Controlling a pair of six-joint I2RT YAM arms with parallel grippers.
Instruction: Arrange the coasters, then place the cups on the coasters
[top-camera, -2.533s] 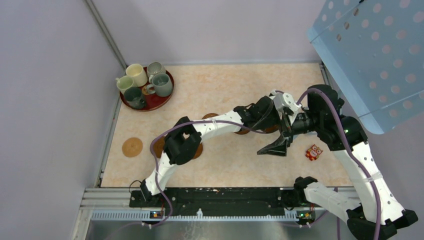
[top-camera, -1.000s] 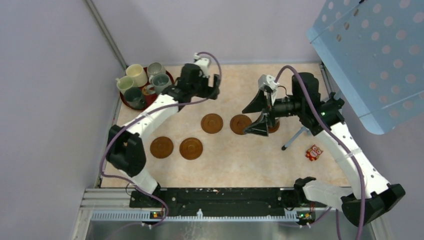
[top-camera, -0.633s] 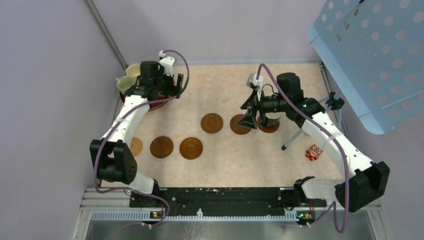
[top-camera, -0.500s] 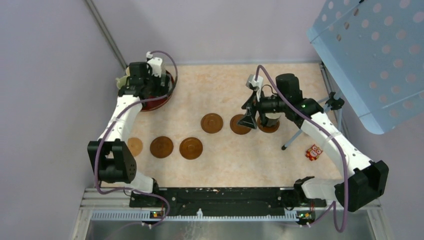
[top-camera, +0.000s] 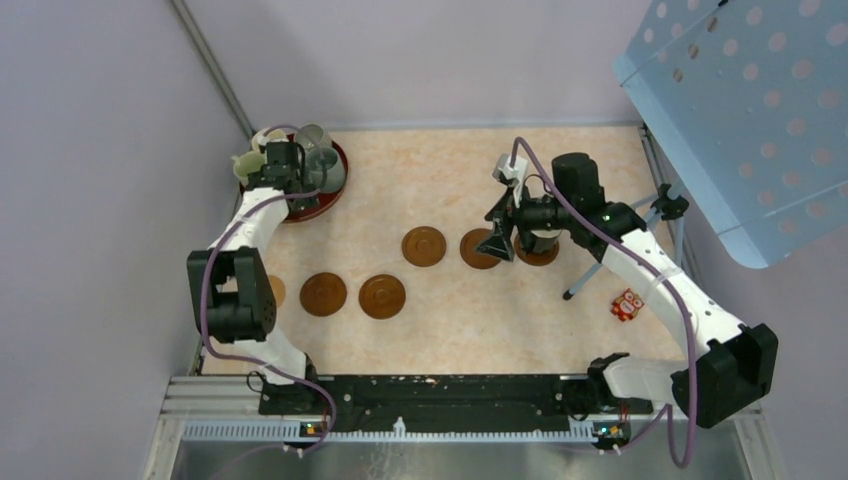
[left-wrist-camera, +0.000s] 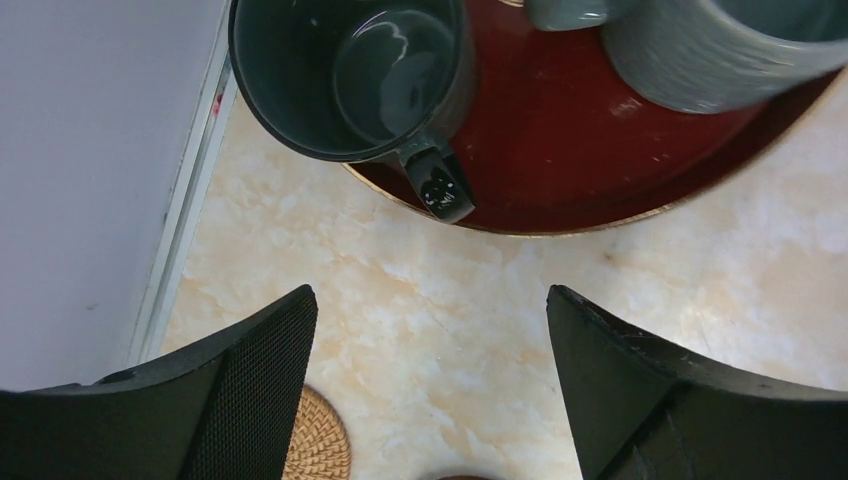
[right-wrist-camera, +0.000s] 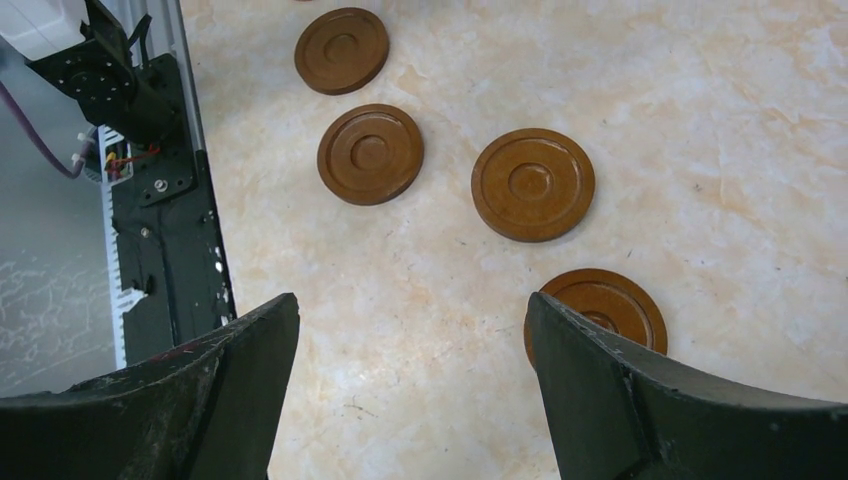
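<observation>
At the far left corner of the table (top-camera: 450, 320), we see the left end effector (left-wrist-camera: 428, 300) open and empty, just short of the red tray (left-wrist-camera: 560, 190) holding the cups (left-wrist-camera: 350, 70); the right end effector (right-wrist-camera: 410, 300), likewise open, hovers above the coasters (right-wrist-camera: 533, 184), which lie in a loose row.

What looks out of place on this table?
A small red-and-white object lies alone near the right edge, unrelated to the brown coasters or the cups on the red tray. Nothing looks spilled or broken.
</observation>
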